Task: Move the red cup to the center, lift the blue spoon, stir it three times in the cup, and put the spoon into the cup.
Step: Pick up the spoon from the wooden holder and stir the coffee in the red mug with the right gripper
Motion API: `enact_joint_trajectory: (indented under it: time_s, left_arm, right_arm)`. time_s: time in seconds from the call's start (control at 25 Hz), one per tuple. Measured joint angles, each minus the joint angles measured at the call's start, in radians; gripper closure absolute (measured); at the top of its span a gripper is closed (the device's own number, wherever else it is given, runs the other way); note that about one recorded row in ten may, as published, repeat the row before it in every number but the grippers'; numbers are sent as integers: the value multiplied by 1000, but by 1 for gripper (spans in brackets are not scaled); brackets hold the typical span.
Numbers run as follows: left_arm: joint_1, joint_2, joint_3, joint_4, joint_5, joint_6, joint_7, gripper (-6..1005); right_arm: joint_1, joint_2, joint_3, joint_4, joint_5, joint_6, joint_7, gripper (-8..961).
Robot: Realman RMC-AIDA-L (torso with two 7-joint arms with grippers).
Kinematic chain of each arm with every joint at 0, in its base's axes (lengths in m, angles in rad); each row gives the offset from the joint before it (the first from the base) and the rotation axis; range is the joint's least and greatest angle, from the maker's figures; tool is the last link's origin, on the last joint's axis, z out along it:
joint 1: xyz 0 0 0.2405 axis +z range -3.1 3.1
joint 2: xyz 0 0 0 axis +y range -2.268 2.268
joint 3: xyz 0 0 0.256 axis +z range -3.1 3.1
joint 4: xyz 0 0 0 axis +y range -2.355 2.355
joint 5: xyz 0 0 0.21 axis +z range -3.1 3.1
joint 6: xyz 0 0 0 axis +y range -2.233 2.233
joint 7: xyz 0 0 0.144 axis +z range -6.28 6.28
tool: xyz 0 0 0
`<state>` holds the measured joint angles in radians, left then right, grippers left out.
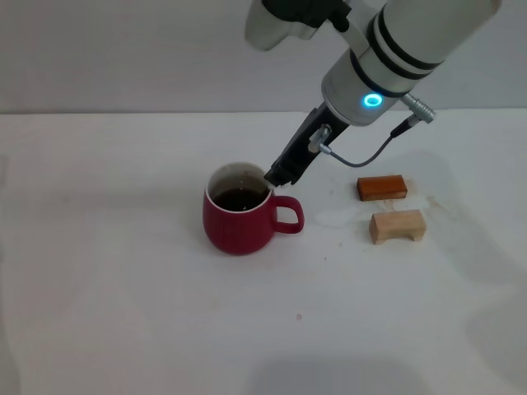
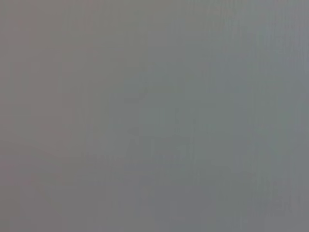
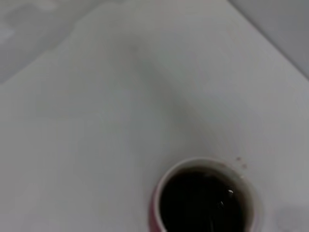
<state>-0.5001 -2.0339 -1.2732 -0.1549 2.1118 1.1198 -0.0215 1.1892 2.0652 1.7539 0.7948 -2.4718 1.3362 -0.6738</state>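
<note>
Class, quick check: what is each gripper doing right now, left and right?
Left gripper: not in view.
Right gripper: at the rim of the red cup; whether it holds anything cannot be told.

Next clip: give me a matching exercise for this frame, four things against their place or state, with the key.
Things:
1. red cup
2. orange-brown block
3. pale wooden block
4. right tool

Places or states:
A. nearer the robot of the two blocks
B. at the cup's rim, handle side
C. holds dark liquid, handle toward the blocks
D. farther from the robot of the two blocks

Pairs: 1-C, 2-D, 3-A, 4-B
</note>
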Motion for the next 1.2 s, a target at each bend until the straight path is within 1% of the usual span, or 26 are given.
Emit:
enact_joint_trajectory:
  time_s: [0.28,0.36,0.4,0.6,0.76,0.8,0.92,1.2]
  left_arm:
    - [1,0,0,0,0,0,0,138]
    - [1,0,0,0,0,0,0,138]
    - [0,0,0,0,0,0,0,138]
    - [-1,-2,0,-1,-1,1,0,138]
    - [-1,-3,0,-2,-1,1,-1,138]
    - [-1,-4,0,-2,-1,1,-1,138]
    - [-1,-4,0,-2,-1,1,-1,138]
    - [-2,-6,0,-2,-1,2,-2,138]
  right_arm:
    - [7,4,-4,4,59,5,-14,819]
    - [8,6,-4,5,63,-14,-17,820]
    - [9,7,-4,4,65,-45,-17,820]
    - [9,5,-4,-1,59,-103,-14,820]
    - [9,2,5,-1,24,-114,-5,819]
    - [7,1,8,0,-2,-114,-1,819]
    - [6,0,9,3,-14,-105,1,819]
    - [1,0,10,30,-7,-12,-2,819]
